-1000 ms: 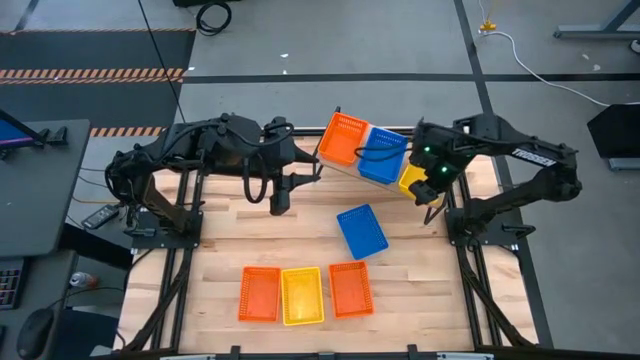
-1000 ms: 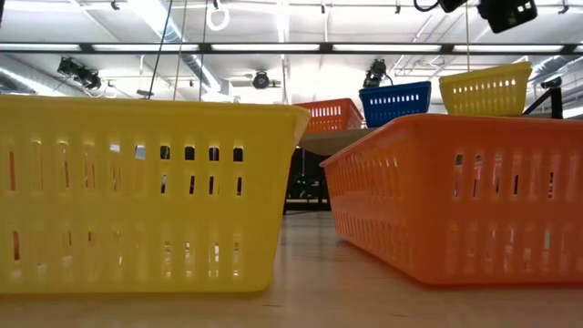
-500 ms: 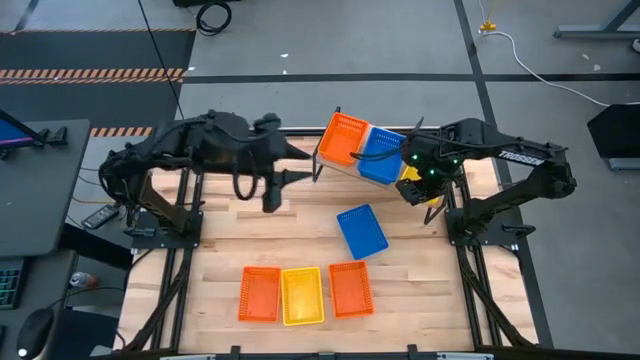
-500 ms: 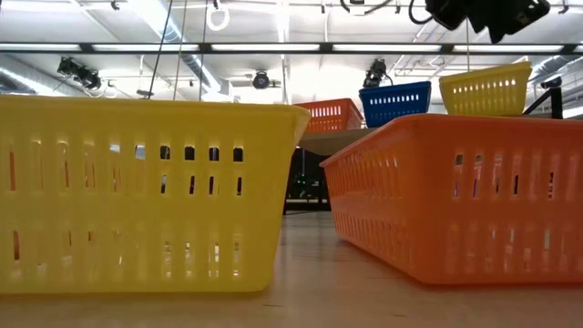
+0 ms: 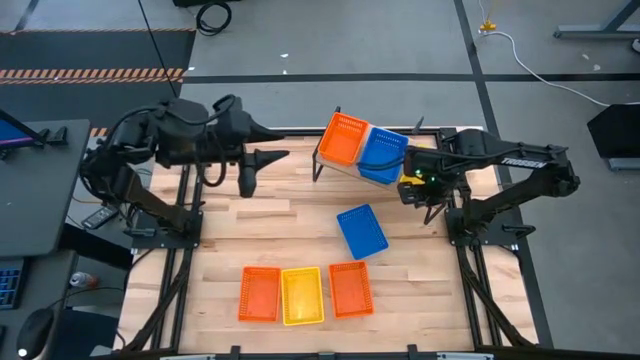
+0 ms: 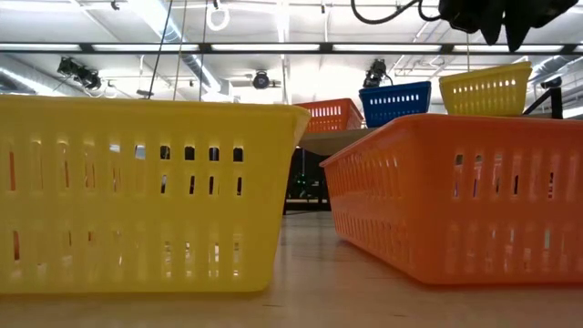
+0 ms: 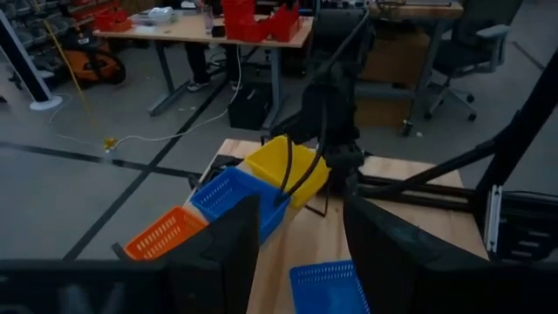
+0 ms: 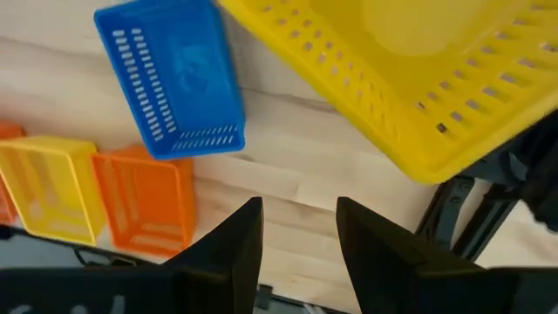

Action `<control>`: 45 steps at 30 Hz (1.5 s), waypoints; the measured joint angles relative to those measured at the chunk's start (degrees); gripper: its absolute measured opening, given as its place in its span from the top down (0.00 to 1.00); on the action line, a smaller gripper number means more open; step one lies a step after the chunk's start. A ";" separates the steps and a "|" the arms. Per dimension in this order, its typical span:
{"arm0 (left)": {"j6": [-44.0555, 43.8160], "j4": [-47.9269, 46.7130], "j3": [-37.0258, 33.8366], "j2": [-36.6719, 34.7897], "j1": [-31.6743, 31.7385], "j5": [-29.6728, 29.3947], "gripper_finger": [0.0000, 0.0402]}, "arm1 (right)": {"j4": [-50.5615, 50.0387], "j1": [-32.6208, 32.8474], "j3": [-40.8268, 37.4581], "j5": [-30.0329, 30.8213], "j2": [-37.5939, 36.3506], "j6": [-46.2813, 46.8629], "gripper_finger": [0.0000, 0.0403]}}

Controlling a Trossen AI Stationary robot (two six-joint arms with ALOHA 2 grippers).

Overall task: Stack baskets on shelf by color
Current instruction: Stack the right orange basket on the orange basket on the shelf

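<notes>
Overhead, right tool (image 5: pixel 413 190) above yellow basket (image 5: pixel 409 177) — jaws parted.

Baskets, all with slotted mesh walls: on the shelf (image 5: pixel 322 163), one orange (image 5: pixel 343 139), one blue (image 5: pixel 382 155), one yellow (image 7: pixel 284 168). Shelf top is light wood, legs black. Loose blue basket (image 5: pixel 361 231) sits on the table (image 5: pixel 300 225), which is pale wood in slats with a black frame. Front row reads orange (image 5: pixel 260 294), yellow (image 5: pixel 302 295), orange (image 5: pixel 350 288). Both arms are dark, near black; the right one (image 5: pixel 500 160) has white lettering and small green lights near the wrist. Left gripper (image 7: pixel 296 249) and right gripper (image 8: pixel 296 249) fingers are black. Floor is grey with an orange-and-black hazard stripe (image 5: pixel 95 73) and a white cable (image 5: pixel 530 55) on it.
</notes>
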 joint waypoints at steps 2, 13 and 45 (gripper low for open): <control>0.02 -0.71 -0.10 -0.38 0.00 0.00 0.57 | -0.09 0.06 0.02 0.43 -0.05 3.01 0.62; -2.02 -0.74 -0.01 -1.07 0.00 -1.89 0.57 | -0.04 0.22 -2.69 2.58 0.15 10.67 0.62; -4.53 -7.09 -0.06 -1.08 -0.07 0.88 0.57 | 2.83 1.95 -4.79 5.13 -3.43 6.54 0.62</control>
